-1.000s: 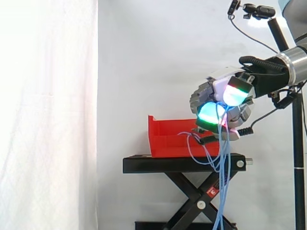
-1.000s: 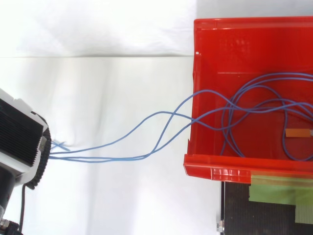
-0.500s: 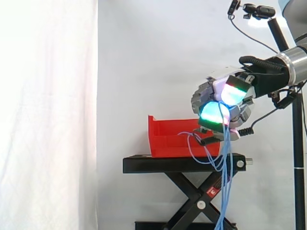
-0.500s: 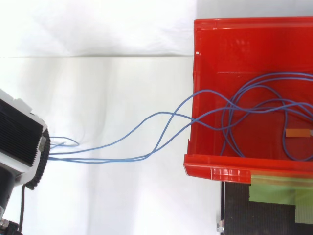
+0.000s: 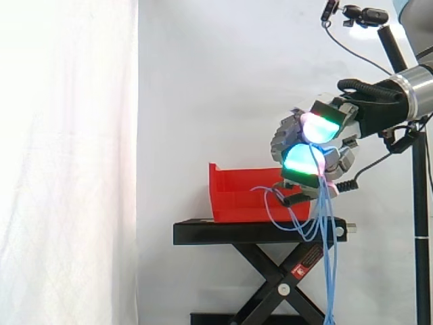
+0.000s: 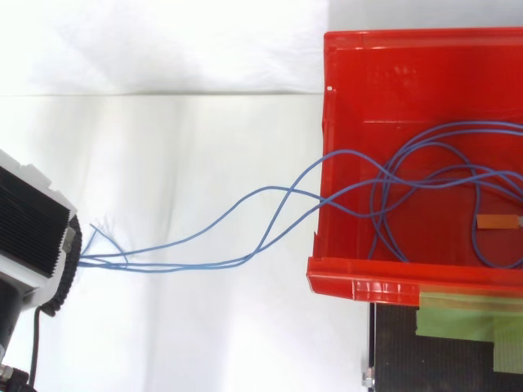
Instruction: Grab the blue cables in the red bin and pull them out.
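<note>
Several blue cables are clamped in the curled hand. Their loops lie in the red bin beside it, not yet out.

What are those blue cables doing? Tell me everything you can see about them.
The blue cables are several thin, flexible strands, plastic-coated by the look. Some lie in loose loops on the floor of the red bin. From there, strands climb over its wall and span the open gap to the hand, whose curled fingers clamp them. Beyond the grip, the free ends hang straight down past the black stand.
</note>
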`<move>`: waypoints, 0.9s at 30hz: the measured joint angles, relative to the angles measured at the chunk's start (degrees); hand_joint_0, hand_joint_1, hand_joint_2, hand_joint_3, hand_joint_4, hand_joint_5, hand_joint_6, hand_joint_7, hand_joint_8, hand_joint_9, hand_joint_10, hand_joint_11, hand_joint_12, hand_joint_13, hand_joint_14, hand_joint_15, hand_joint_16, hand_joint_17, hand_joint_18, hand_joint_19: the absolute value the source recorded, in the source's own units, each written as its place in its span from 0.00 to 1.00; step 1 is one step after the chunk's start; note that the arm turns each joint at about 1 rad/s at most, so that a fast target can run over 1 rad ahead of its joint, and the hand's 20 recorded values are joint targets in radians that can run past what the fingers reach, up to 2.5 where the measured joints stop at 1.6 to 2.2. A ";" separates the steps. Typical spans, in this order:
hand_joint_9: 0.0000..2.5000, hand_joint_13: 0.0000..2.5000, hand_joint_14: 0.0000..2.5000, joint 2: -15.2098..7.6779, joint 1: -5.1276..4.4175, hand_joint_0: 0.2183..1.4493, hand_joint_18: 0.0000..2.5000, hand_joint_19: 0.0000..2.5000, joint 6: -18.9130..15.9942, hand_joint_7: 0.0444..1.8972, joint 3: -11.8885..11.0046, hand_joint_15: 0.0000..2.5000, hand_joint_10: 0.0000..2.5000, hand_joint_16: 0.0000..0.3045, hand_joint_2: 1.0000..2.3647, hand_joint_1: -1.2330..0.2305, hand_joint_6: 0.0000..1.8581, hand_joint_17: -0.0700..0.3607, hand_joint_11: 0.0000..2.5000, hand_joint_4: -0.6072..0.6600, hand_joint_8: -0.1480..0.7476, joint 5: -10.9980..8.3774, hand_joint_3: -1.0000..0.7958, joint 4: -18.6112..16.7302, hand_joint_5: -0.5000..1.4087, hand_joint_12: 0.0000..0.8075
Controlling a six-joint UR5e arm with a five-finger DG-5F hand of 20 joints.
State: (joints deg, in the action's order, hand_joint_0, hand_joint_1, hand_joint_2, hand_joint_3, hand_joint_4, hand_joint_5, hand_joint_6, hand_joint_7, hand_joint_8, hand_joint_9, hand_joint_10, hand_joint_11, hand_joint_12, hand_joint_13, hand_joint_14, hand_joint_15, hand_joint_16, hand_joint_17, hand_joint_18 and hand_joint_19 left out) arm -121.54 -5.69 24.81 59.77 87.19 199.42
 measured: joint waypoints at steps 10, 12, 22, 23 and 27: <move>0.55 0.59 0.20 -0.01 0.06 0.40 0.42 0.42 -0.30 0.38 0.00 0.67 0.01 0.19 0.00 0.30 0.25 0.46 0.81 0.55 0.38 0.00 0.00 0.12 0.67 0.37; 0.56 0.59 0.20 0.01 0.11 0.40 0.41 0.41 -0.30 0.38 0.00 0.67 0.01 0.19 0.00 0.29 0.27 0.46 0.81 0.55 0.39 -0.01 0.00 0.15 0.67 0.38; 0.56 0.59 0.15 0.01 0.12 0.48 0.40 0.42 -0.25 0.35 0.00 0.71 0.00 0.17 0.00 0.22 0.39 0.43 0.83 0.51 0.36 -0.03 0.00 0.23 0.66 0.34; 0.56 0.59 0.14 0.00 0.14 0.51 0.40 0.42 -0.25 0.35 0.00 0.71 0.00 0.16 0.00 0.21 0.41 0.42 0.82 0.49 0.35 -0.05 0.00 0.27 0.65 0.33; 0.56 0.60 0.13 0.00 0.21 0.54 0.40 0.42 -0.45 0.34 0.00 0.72 0.00 0.16 0.00 0.20 0.45 0.41 0.83 0.46 0.33 -0.06 0.00 0.50 0.64 0.33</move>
State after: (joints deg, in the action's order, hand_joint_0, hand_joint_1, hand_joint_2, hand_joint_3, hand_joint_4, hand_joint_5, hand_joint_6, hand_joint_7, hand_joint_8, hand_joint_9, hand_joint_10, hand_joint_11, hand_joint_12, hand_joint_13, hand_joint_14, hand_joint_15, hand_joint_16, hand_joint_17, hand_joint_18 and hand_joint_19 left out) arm -121.54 -5.48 24.36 59.76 87.13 199.93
